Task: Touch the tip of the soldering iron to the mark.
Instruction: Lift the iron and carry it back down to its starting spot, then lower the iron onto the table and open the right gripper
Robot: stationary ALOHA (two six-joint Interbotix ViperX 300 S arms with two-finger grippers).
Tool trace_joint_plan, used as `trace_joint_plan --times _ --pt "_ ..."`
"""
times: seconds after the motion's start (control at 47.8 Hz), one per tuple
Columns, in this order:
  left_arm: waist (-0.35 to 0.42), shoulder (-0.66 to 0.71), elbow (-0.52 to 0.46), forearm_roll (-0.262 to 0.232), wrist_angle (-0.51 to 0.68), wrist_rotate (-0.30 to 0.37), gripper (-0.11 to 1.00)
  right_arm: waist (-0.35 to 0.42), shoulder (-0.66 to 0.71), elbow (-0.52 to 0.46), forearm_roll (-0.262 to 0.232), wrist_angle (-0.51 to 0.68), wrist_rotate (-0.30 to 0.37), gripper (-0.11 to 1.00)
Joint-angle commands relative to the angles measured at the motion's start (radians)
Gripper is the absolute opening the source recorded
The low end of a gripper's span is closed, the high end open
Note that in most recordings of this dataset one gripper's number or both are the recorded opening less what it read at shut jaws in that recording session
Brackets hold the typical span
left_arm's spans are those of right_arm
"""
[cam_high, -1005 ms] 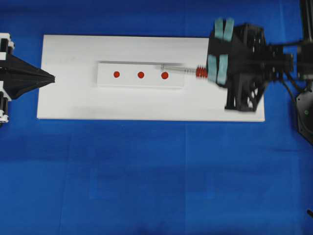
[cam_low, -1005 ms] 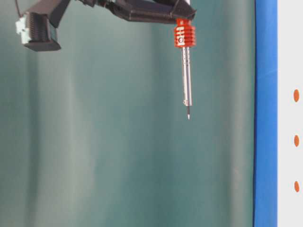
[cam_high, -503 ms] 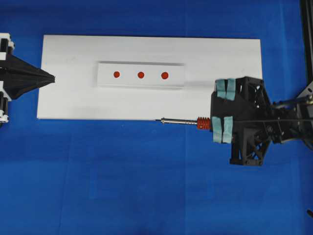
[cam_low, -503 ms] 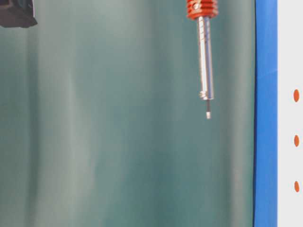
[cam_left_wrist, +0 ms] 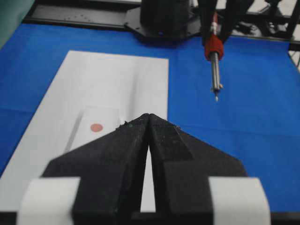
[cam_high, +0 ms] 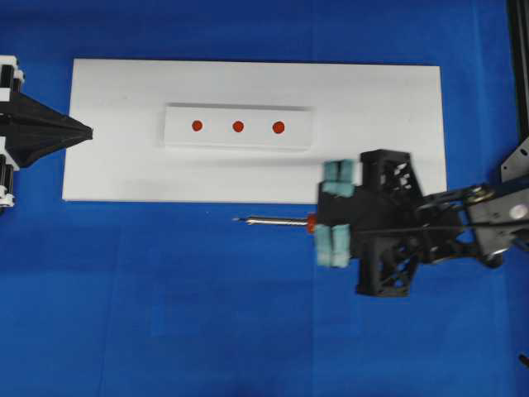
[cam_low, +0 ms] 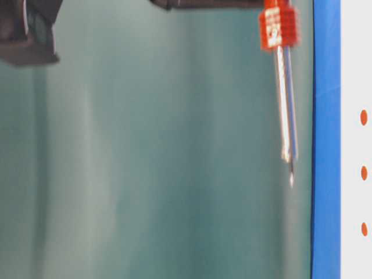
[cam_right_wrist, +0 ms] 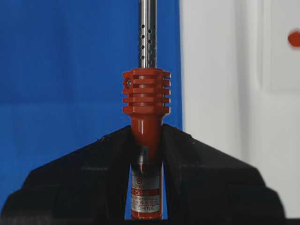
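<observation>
My right gripper (cam_high: 324,222) (cam_right_wrist: 146,136) is shut on the red-orange handle of the soldering iron (cam_high: 277,220) (cam_right_wrist: 146,101). It holds the iron level, pointing left, above the blue cloth just in front of the white board. The tip (cam_high: 237,219) (cam_low: 291,174) (cam_left_wrist: 216,98) hangs free in the air and touches nothing. The mark (cam_high: 197,126) (cam_low: 364,229) (cam_left_wrist: 96,127) is the left-end dot on the white block (cam_high: 216,137), behind and left of the tip. At the board's left end my left gripper (cam_high: 89,131) (cam_left_wrist: 149,115) is shut and holds nothing.
The white block lies on a flat white board (cam_high: 124,178) over a blue cloth (cam_high: 207,314). The middle dot (cam_high: 238,126) and the right-end dot (cam_high: 278,127) sit in a row with the mark. The right arm's black frame (cam_high: 388,248) stands over the cloth at the right.
The right gripper has carried the iron away from the block's right end, forward off the white board and then leftward over the blue cloth. The left gripper has stayed still.
</observation>
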Motion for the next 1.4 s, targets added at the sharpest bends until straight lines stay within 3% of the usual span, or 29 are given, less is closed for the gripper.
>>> trace_joint_plan --times 0.0,0.482,0.838,1.215,1.382 --pt "0.003 0.005 -0.009 0.002 -0.009 -0.002 0.0 0.002 0.026 -0.064 -0.017 -0.008 0.0 0.06" --pt "0.003 0.005 -0.009 0.002 -0.003 0.0 0.0 -0.006 0.184 -0.25 -0.043 -0.017 0.0 0.06" --pt "0.003 0.005 -0.009 0.002 -0.003 -0.002 0.0 -0.009 0.206 -0.222 -0.043 -0.054 0.003 0.06" --pt "0.003 0.005 -0.009 0.002 -0.002 0.0 0.0 -0.011 0.301 -0.109 -0.031 -0.348 0.032 0.06" --pt "0.003 0.003 -0.009 0.002 -0.002 0.0 0.0 -0.011 0.344 -0.086 -0.031 -0.407 0.04 0.06"
